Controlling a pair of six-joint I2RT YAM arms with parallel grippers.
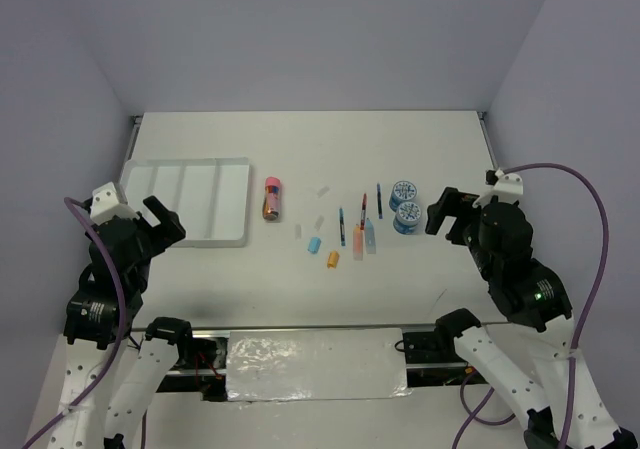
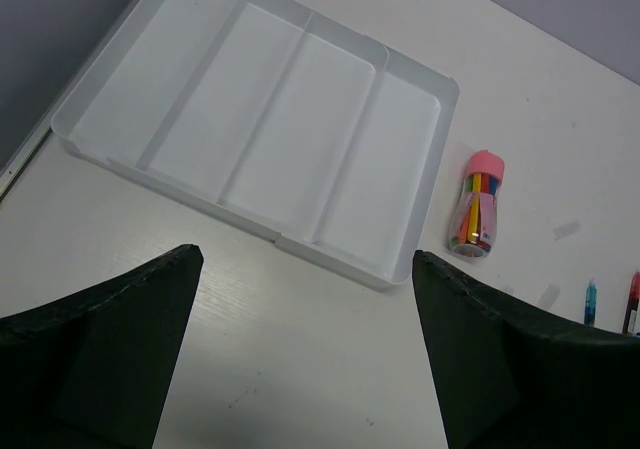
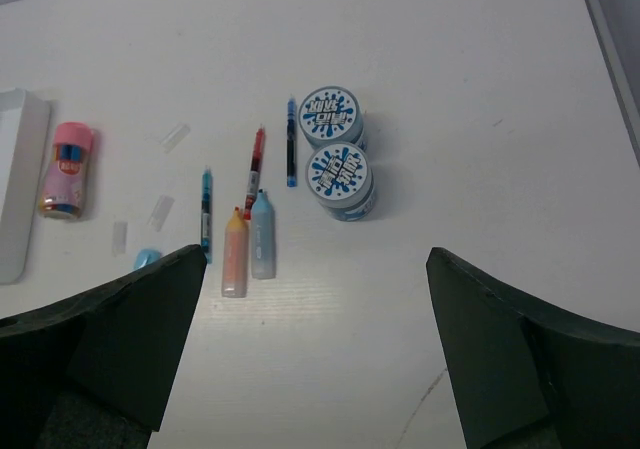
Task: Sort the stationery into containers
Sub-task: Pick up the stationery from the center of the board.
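Note:
The white four-compartment tray [image 1: 200, 199] lies at the left, all compartments bare; it also shows in the left wrist view [image 2: 300, 119]. A pink-orange cylinder [image 1: 271, 198] lies just right of it. Two blue-white jars [image 1: 405, 204] stand at the right, with thin blue and red pens [image 1: 363, 207], a peach and a light-blue piece [image 1: 364, 239], a light-blue cap [image 1: 314, 244], an orange cap [image 1: 333, 259] and clear pieces [image 1: 318, 220] between. My left gripper [image 1: 163, 221] is open and empty at the tray's near edge. My right gripper [image 1: 445, 217] is open and empty right of the jars.
The left wrist view shows my open left gripper [image 2: 305, 264], the cylinder [image 2: 478, 209] and pen ends [image 2: 590, 301]. The right wrist view shows my open right gripper [image 3: 315, 257], the jars [image 3: 340, 174], pens [image 3: 255, 169] and the tray's edge [image 3: 15, 189]. Walls enclose the table.

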